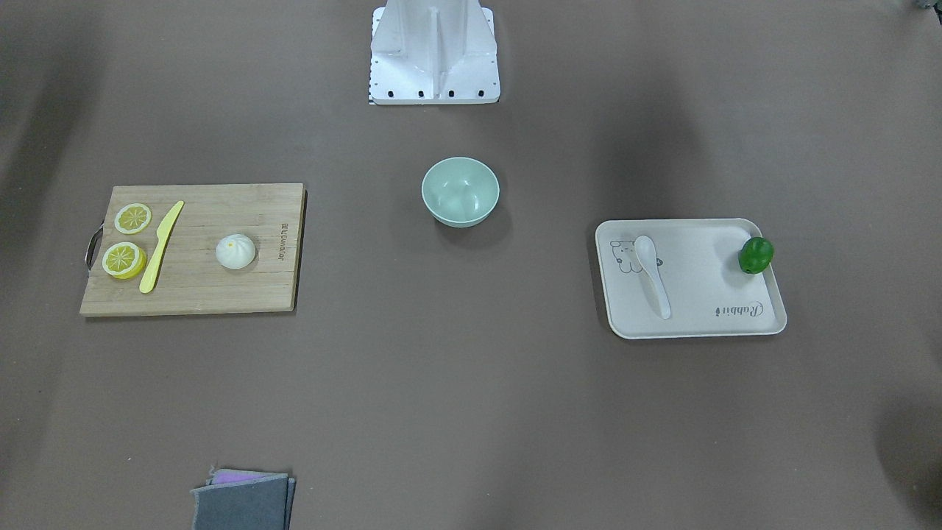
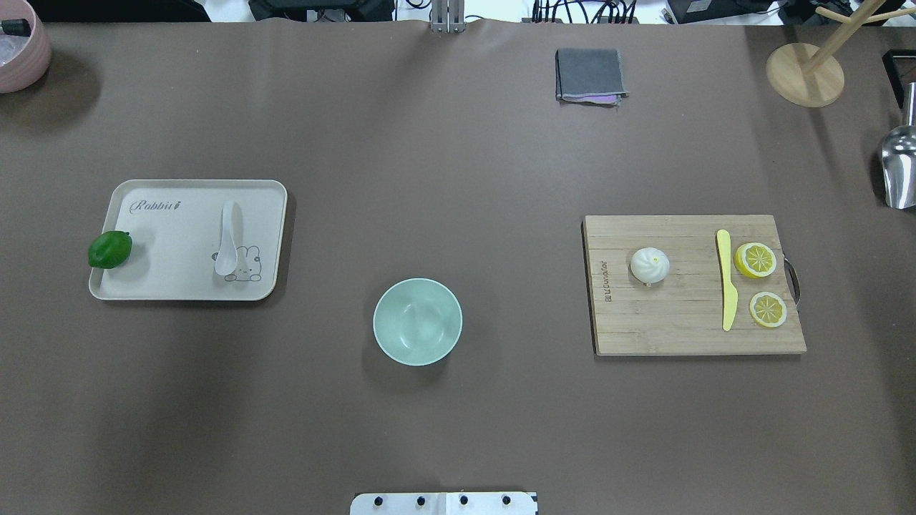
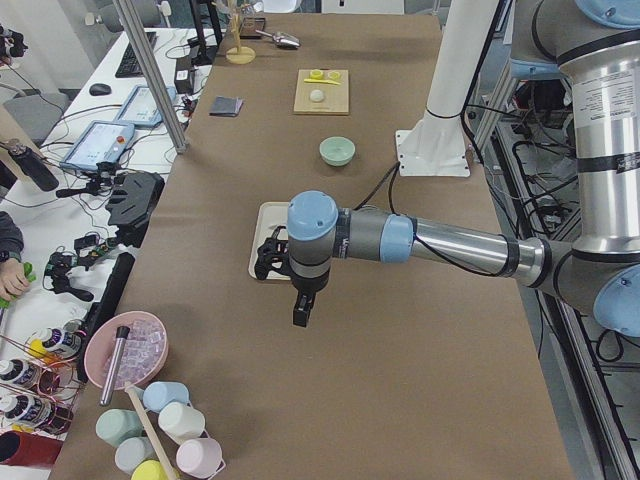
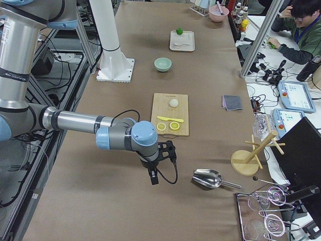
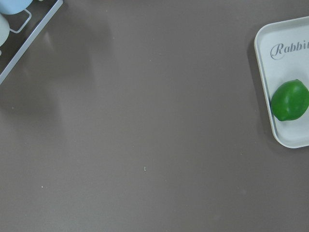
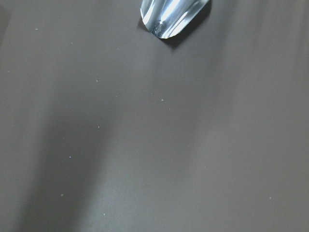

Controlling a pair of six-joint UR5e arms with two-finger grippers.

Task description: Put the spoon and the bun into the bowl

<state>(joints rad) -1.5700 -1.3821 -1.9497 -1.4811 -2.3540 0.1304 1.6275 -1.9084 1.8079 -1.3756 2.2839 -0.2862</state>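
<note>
Jaws unreadable from side views; brown matte table (image 2: 458, 179), cluttered desks (image 3: 75, 100) alongside.

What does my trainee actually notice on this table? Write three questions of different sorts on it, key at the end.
1. True or false: the bowl is empty.
2. The spoon lies on: A) the bowl's rim, B) the cream tray, C) a plate.
3. Name the thing that lies between the bun and the lemon slices.

Key: 1 true. 2 B. 3 the yellow knife.
</note>
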